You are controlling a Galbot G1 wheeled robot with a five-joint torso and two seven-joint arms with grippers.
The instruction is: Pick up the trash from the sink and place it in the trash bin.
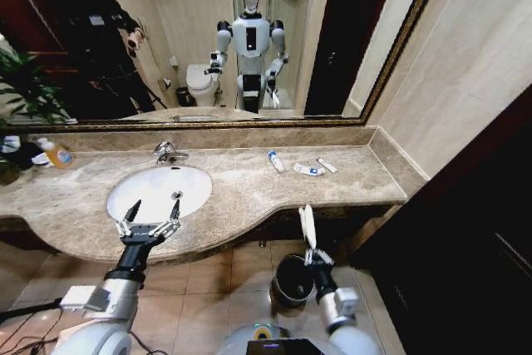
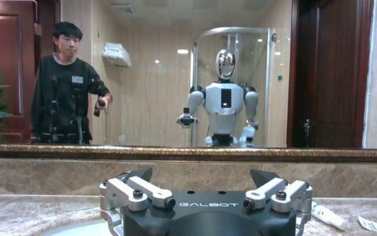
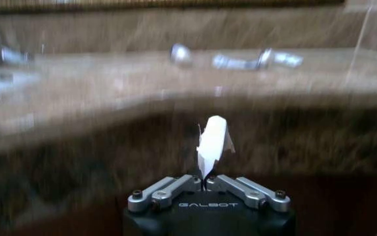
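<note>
Down by the bench front, from the head camera, the right gripper (image 1: 311,248) hangs below the marble edge with its jaws pinched on the long white packet (image 1: 307,224), which stands straight up out of them. Just beside and below it sits the trash bin (image 1: 293,281) on the tiled floor — black, silver-rimmed, close enough that the drop looks near. Over on the left, the left gripper (image 1: 148,227) hovers at the near rim of the sink (image 1: 158,191), jaws spread wide, holding nothing. I can make out no litter in the basin itself. Further along the bench, well apart from the sink, three small tubes (image 1: 308,170) lie near the back wall, and an orange soap bottle (image 1: 56,154) stands at the far left.

From the left wrist camera, the left gripper's open fingers (image 2: 137,191) frame the mirror above; a white tube (image 2: 327,216) lies on the marble off to one side.

From the right wrist camera, the jaws are pressed together on the packet's lower end, the packet (image 3: 213,143) rising upright, with the bench edge and the tubes (image 3: 241,61) beyond.

My read — one piece is in hand and not yet binned; the tubes on the bench are left to collect, so the job looks early to midway.
</note>
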